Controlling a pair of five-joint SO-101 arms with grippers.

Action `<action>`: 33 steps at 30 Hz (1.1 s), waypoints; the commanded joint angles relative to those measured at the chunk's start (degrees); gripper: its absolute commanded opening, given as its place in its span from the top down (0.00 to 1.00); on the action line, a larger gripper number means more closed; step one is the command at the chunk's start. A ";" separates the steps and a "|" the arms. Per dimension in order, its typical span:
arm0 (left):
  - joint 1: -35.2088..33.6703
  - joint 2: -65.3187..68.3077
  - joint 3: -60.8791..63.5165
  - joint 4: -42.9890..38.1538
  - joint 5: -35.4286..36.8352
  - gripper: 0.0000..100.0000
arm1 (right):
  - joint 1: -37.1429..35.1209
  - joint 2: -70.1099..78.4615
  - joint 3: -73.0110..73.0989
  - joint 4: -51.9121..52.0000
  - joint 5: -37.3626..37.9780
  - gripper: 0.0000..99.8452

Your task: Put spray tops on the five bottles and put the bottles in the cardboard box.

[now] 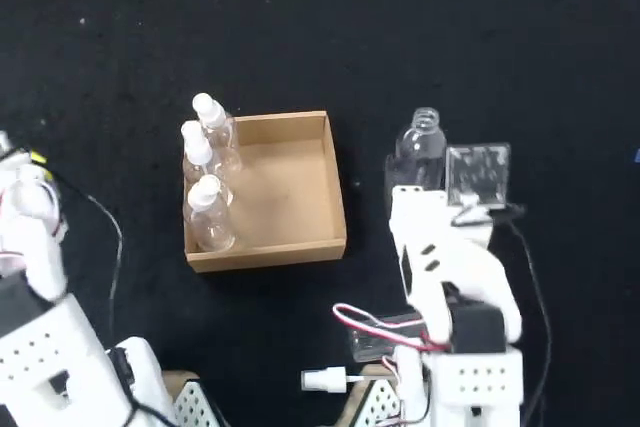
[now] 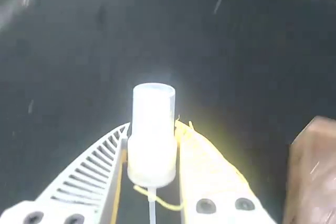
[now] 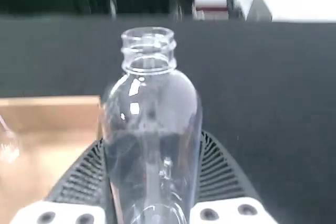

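My right gripper [image 3: 152, 141] is shut on a clear, open-necked bottle [image 3: 151, 124], holding it upright just right of the cardboard box [image 1: 285, 187]; the high view shows that bottle [image 1: 421, 147] too. My left gripper [image 2: 153, 127] is shut on a white spray top [image 2: 152, 135] above the black table. The left arm [image 1: 30, 217] stands at the left edge in the high view. Three bottles with spray tops [image 1: 209, 182] stand along the box's left wall. Another clear bottle [image 1: 383, 343] lies near the right arm's base, with a loose spray top [image 1: 324, 379] beside it.
The right arm's square camera board shows right of the held bottle. The box's right half is bare cardboard. A brown block [image 2: 312, 174] shows at the edge of the left wrist view. Cables [image 1: 365, 319] trail by the right arm's base.
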 commanded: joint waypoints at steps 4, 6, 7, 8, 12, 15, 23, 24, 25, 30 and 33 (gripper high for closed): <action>17.19 -5.63 -7.16 -10.81 14.15 0.97 | -1.14 -13.23 1.01 -0.18 -0.35 0.99; 21.67 -5.71 -9.71 -15.03 17.76 0.97 | -1.14 -15.16 0.92 -0.18 -0.35 0.99; 23.69 -5.71 -10.77 -17.41 19.16 0.97 | -1.14 -16.13 0.84 -0.18 -0.35 0.99; 26.07 -5.71 -11.56 -20.13 20.48 0.97 | -1.14 -17.10 0.84 -0.53 -0.26 0.99; 36.44 -5.80 -11.91 -31.38 23.74 0.97 | -1.32 -18.86 1.01 -4.31 0.00 0.99; 45.58 -5.54 -11.82 -38.51 23.74 0.97 | -4.84 -18.59 0.92 -8.79 0.00 0.99; 65.27 -6.15 -0.13 -58.37 23.74 0.91 | -15.12 -16.48 4.79 -14.59 -0.35 0.99; 65.71 -6.15 1.71 -60.57 23.74 0.89 | -15.65 -16.66 5.76 -14.59 -0.35 0.99; 66.15 -6.15 3.56 -62.86 23.74 0.88 | -15.91 -16.84 6.81 -14.59 -0.35 0.99; 66.33 -5.98 7.25 -70.86 24.09 0.85 | -15.82 -18.77 11.38 -14.59 -0.26 0.99; 66.33 -5.54 6.99 -71.12 23.91 0.94 | -16.00 -20.88 13.32 -14.33 -0.18 0.99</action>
